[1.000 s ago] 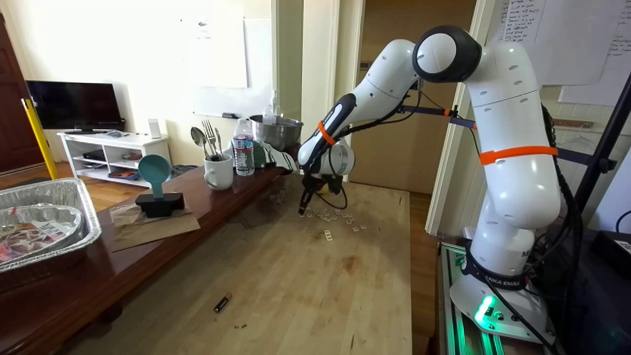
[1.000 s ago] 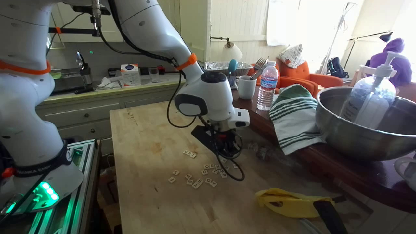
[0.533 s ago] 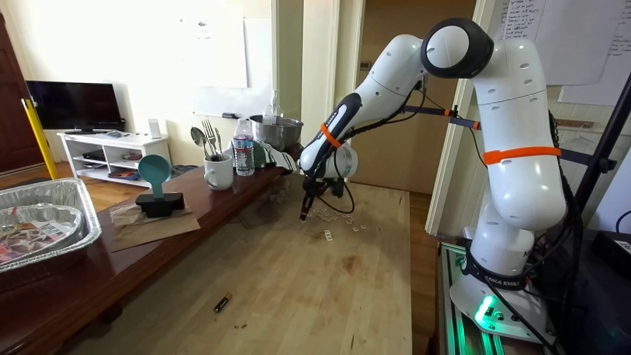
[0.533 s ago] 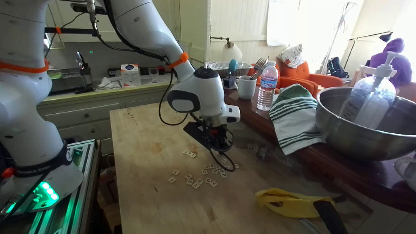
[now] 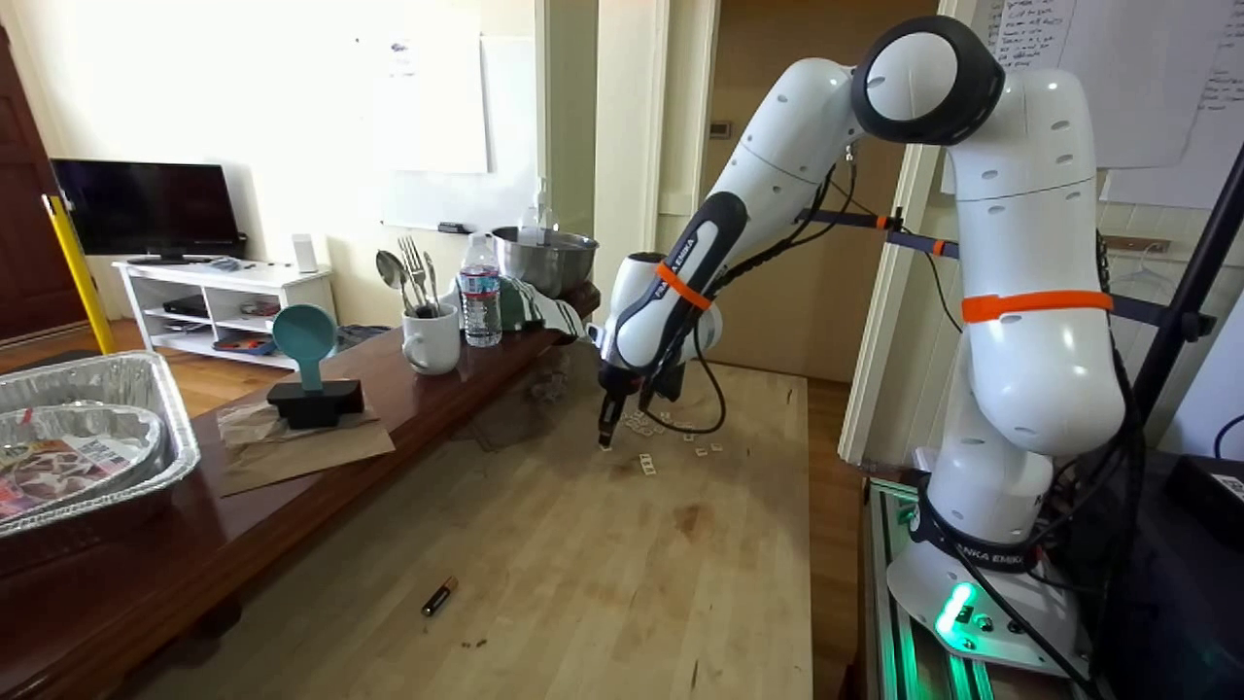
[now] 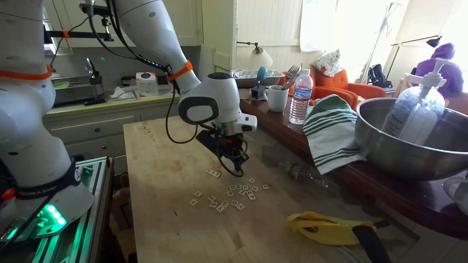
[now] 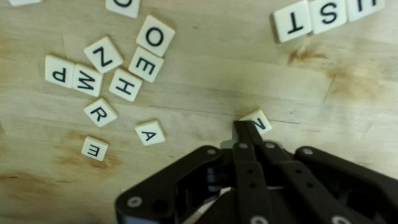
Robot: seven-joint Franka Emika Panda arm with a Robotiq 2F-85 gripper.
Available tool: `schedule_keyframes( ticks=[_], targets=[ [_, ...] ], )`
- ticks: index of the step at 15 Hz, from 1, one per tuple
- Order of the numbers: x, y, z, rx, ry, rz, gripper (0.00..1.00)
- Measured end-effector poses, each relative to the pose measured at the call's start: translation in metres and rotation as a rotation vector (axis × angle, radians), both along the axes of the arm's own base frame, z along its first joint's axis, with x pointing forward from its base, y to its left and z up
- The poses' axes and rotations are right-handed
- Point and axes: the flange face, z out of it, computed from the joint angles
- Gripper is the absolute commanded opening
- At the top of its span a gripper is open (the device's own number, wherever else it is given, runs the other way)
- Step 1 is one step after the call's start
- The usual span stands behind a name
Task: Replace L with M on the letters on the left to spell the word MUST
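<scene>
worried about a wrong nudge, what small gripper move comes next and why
Probably slide the partly hidden tile slightly toward the free side of the U in the UST row, where MUST lacks its first letter. The gripper has its jaws shut and its tip in front of that tile in the wrist view. Its letter could be M or N; too little shows to tell.

1. Arm (image 5: 1040,365) is glossy white, all chunky rounded sections, kinda appliance-looking.
2. Fat black ring (image 5: 980,80) around a round white cap (image 5: 911,76), plus a dark side panel (image 5: 715,216).
3. Bright orange straps (image 5: 1036,305) wrapped on it, black cables (image 6: 157,65) running along.
4. Base (image 5: 1050,608) has a glowing green light (image 5: 956,609) and a black collar (image 5: 984,552) lettered FRANKA EMIKA in white.
5. Gripper (image 7: 248,125) is all black: jointed links (image 7: 174,174), round grey screws (image 7: 134,201), skinny straight fingers (image 7: 245,155).
</scene>
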Motion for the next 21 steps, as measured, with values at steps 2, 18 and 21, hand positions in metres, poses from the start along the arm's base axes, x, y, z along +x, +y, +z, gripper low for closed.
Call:
schedule_keyframes(
  ticks=[2, 18, 21],
  targets=[
    [-0.007, 0.01, 0.0, -0.01, 0.011, -0.033, 0.0],
    [-0.051, 0.047, 0.0, 0.011, 0.051, -0.181, 0.0],
    [-0.054, 0.056, 0.003, 0.024, 0.049, -0.19, 0.0]
  ],
)
